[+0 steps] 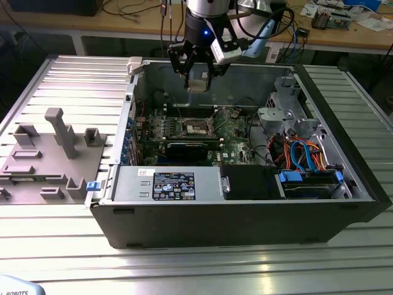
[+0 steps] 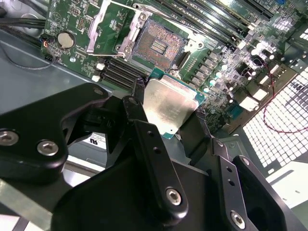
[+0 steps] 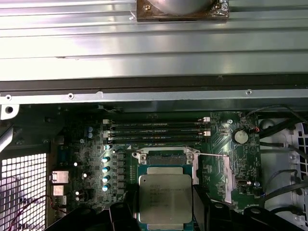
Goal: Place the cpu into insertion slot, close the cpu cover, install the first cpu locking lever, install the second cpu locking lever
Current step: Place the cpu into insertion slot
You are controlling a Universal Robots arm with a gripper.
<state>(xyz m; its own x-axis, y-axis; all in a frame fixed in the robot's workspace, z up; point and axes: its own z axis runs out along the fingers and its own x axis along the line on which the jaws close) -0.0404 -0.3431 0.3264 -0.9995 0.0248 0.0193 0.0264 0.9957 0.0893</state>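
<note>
The open computer case (image 1: 245, 221) lies on the ribbed metal worktop (image 1: 61, 258), its green motherboard (image 1: 236, 132) exposed. Above the board hangs the gripper (image 1: 198, 78), its fingers (image 2: 144, 130) clamped on opposite edges of the cpu (image 2: 168, 108), a flat square chip with a dull silver top and green rim. The chip is held clear above the dark-centred insertion slot (image 2: 156, 45). The cpu cover (image 2: 108, 24) stands swung open beside the slot.
</note>
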